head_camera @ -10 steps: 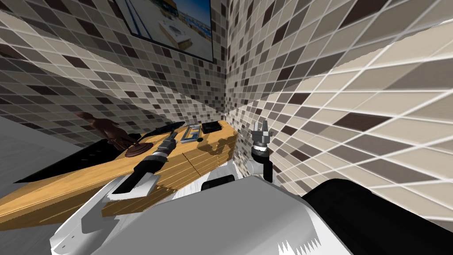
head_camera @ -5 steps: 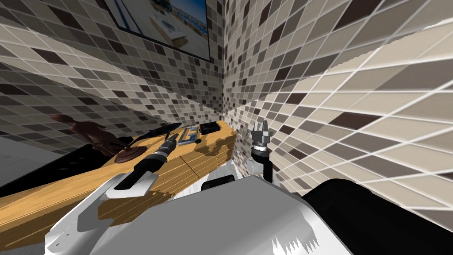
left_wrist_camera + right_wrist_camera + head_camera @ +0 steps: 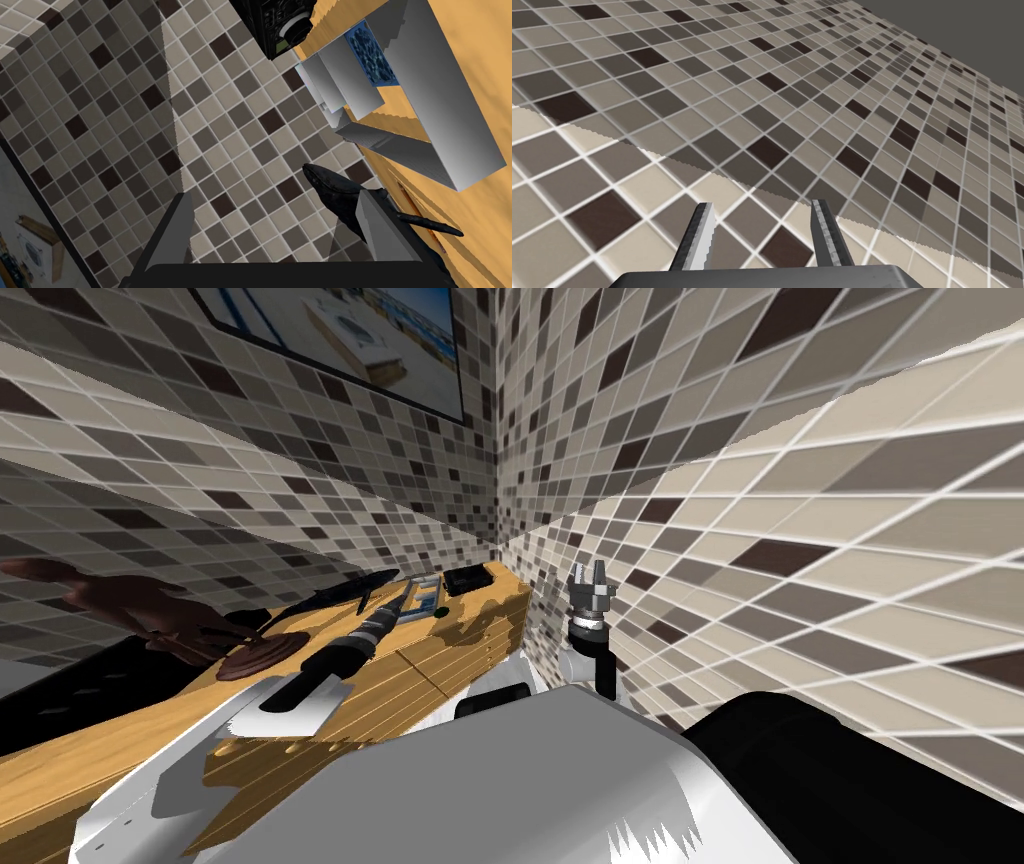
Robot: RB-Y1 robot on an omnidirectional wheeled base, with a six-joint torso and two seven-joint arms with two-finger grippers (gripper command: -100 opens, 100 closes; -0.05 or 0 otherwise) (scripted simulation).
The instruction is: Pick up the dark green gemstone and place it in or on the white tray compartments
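The dark green gemstone (image 3: 440, 611) is a small dark speck on the wooden dresser top (image 3: 470, 623), just right of the white compartment tray (image 3: 424, 593). In the left wrist view the tray (image 3: 440, 115) shows grey-white walls and a blue patch inside. My left gripper (image 3: 393, 608) reaches over the dresser top beside the tray, a little left of the gemstone. Its fingers (image 3: 181, 225) stand open with nothing between them. My right gripper (image 3: 590, 579) is raised by the tiled wall, right of the dresser, and is open and empty.
A black whale-like figure (image 3: 345, 197) lies close ahead of the left gripper, also seen as a dark figure (image 3: 335, 591) near the wall. A black box (image 3: 467, 579) sits at the dresser's far corner. A brown statue (image 3: 180, 623) stands at the left. Tiled walls close in behind and right.
My view has swung, so the dresser and statue slid left and nearer. The left arm stays stretched over the dresser top toward the tray. The right arm has not moved.
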